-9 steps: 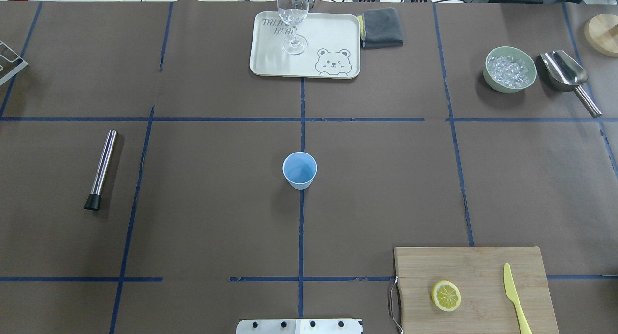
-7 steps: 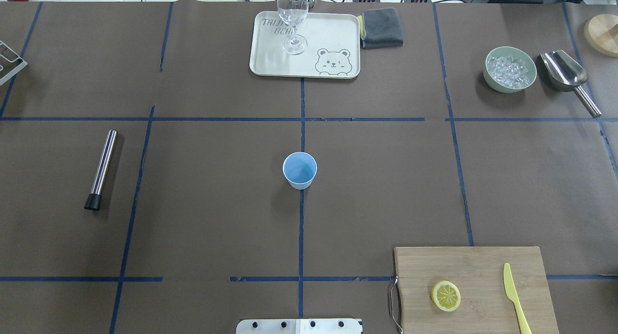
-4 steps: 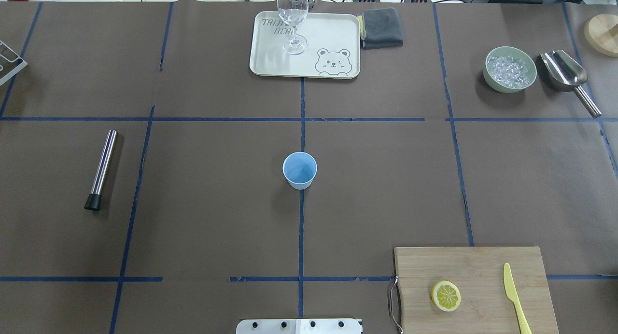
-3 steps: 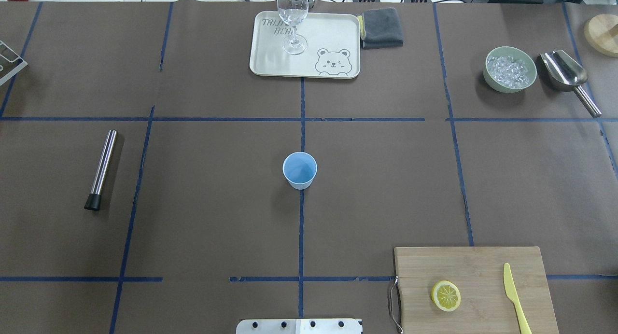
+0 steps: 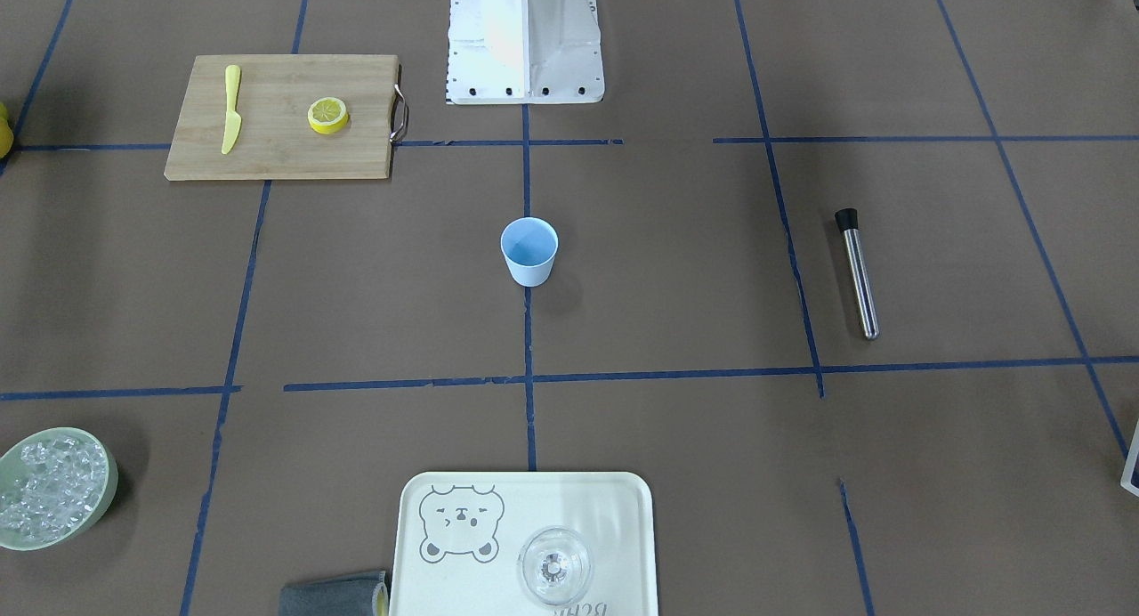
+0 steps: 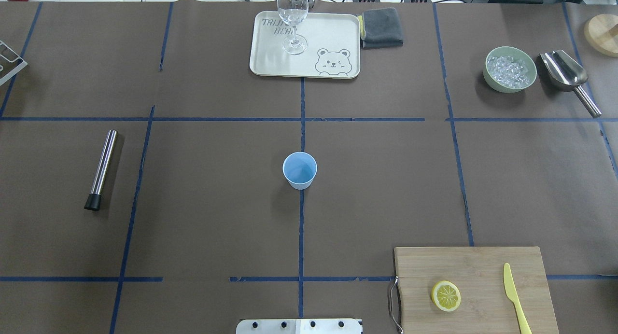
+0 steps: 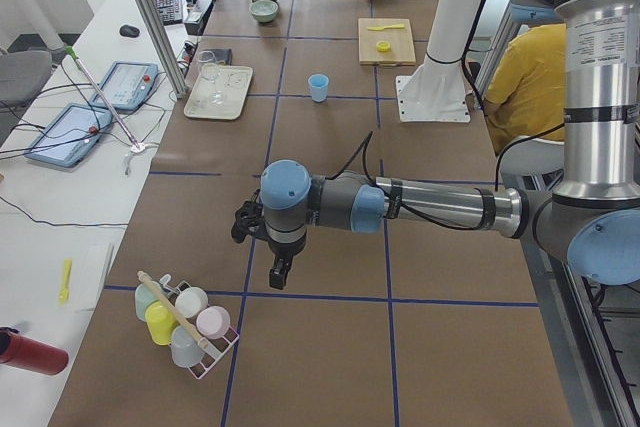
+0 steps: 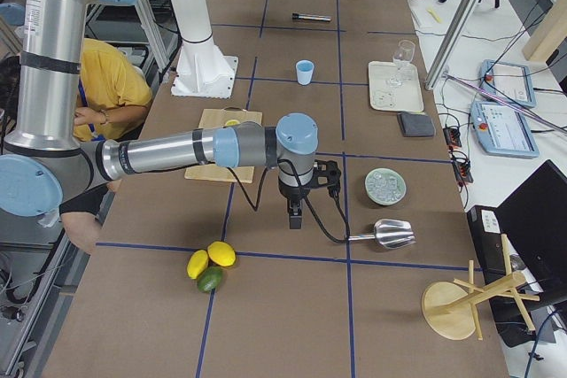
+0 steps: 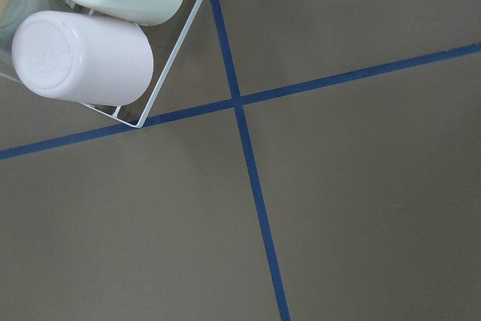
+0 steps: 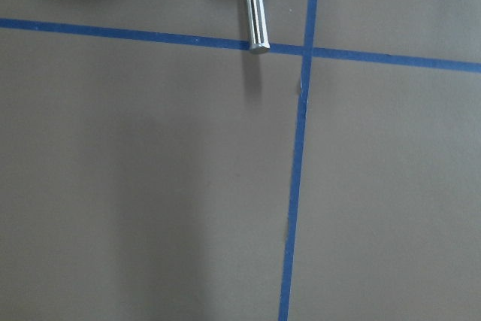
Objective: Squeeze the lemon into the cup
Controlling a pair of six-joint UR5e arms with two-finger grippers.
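Two things matter most here, and both sit well apart from either gripper. Seen from overhead, the cup (image 6: 300,170) stands upright at the middle of the desk (image 6: 203,218), on a blue tape line, mouth up. The lemon (image 6: 445,295) lies cut face up on a wooden cutting board (image 6: 473,264), between 4 and 5 o'clock from the cup. A yellow knife (image 6: 514,295) lies on the same board at 3 o'clock from the lemon, not touching it.

At 12 o'clock from the cup, a pale tray (image 6: 333,32) with a bear drawing carries a clear stemmed glass (image 6: 293,15). A folded grey cloth (image 6: 382,27) sits just beside the tray's 3 o'clock edge. A green bowl (image 6: 499,88) of ice is at 2 o'clock from the cup, with a metal scoop (image 6: 565,71) just beside it. A steel rod (image 6: 101,167) with a black tip lies at 9 o'clock.

The left gripper (image 7: 281,272) shows only in the side view from the robot's left. It hangs pointing down over bare desk, near a wire rack (image 7: 222,345) of pastel cups at its 7 o'clock. Whether its fingers are apart or together cannot be told.

The right gripper (image 8: 296,217) shows only in the side view from the robot's right, pointing down above the desk between the board and the bowl. The state of its fingers cannot be told either. The right wrist camera sees the end of the scoop's handle at 12 o'clock, on a tape line.
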